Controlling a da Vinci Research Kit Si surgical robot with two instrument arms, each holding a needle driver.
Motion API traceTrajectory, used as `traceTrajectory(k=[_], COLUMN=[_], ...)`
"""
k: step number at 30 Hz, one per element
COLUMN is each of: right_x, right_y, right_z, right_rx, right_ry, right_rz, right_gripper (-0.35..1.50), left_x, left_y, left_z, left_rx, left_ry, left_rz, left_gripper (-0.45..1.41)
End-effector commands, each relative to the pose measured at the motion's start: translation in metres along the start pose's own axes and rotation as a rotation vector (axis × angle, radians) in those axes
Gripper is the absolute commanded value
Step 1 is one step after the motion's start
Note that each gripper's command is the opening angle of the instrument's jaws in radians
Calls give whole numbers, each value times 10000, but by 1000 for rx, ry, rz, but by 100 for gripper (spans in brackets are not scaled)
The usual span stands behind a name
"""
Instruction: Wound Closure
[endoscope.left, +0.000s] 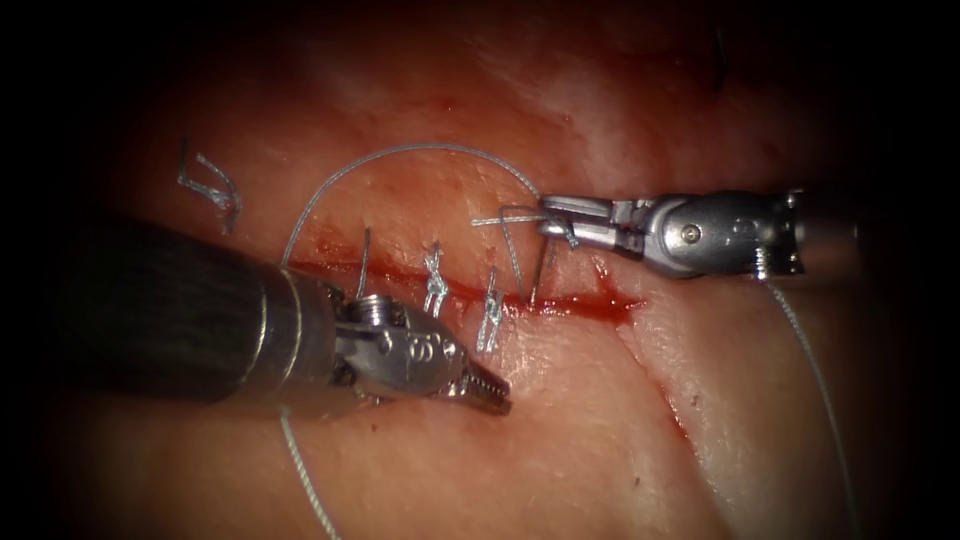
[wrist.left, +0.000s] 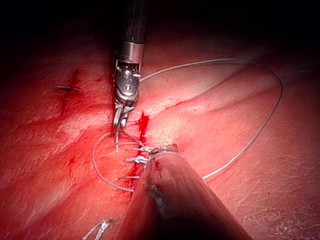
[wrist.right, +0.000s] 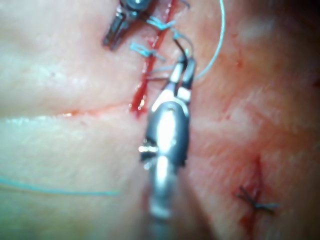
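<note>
- The suture thread is at the right tool's jaws, its strands running down into the glistening tissue (endoscope.left: 560, 420) at the cut (endoscope.left: 560, 303).
- The left tool (endoscope.left: 492, 393) is seen closed on nothing (serrated jaws together), below the cut.
- Pale thread (endoscope.left: 420, 150) is looped above the knotted stitches (endoscope.left: 436, 285).

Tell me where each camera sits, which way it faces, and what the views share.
Endoscope: above and in front of the cut; shows the left claw, holding nothing, and the right claw at the suture thread, whose strands run down into the tissue at the cut.
Left wrist: looks along its own shaft towards the right claw.
Right wrist: looks along its arm onto its own claw.
Shared: all three show the knotted stitches.
</note>
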Motion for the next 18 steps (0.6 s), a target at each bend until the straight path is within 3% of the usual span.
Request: traceTrajectory(k=[1,7,18], right_x=[-11,-22,-17], right_y=[4,8,3], right_z=[5,-1,-2], right_rx=[11,83,83], right_ry=[-11,-51,-43], right_rz=[-31,-118,-128], right_gripper=[-35,-35,-35], left_x=[0,-3,-3], left_y=[-1,-1,-1], left_z=[7,5,6], left_rx=[-1,-3,-2], left_ry=[1,0,0], left_rz=[2,4,3], left_gripper=[-20,-21,-21])
